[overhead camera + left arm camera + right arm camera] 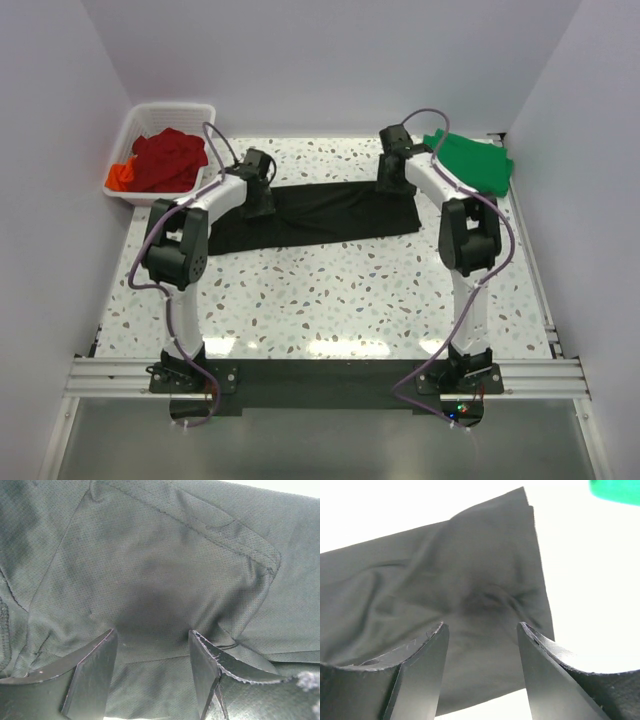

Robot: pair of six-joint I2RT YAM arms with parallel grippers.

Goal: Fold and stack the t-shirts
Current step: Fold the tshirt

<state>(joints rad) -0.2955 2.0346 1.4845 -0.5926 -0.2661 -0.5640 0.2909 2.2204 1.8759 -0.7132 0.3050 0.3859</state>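
Note:
The black t-shirt lies folded into a long strip across the middle of the table. My left gripper is open over its left part; the left wrist view shows fabric and a sleeve hem between the spread fingers. My right gripper is open over the strip's far right end, with the shirt's edge just beyond. The green t-shirt lies folded at the back right; a corner shows in the right wrist view. The dark red t-shirt and the orange t-shirt sit in the basket.
A white slatted basket stands at the back left corner. White walls close in the table on the left, back and right. An aluminium rail with both arm bases runs along the near edge.

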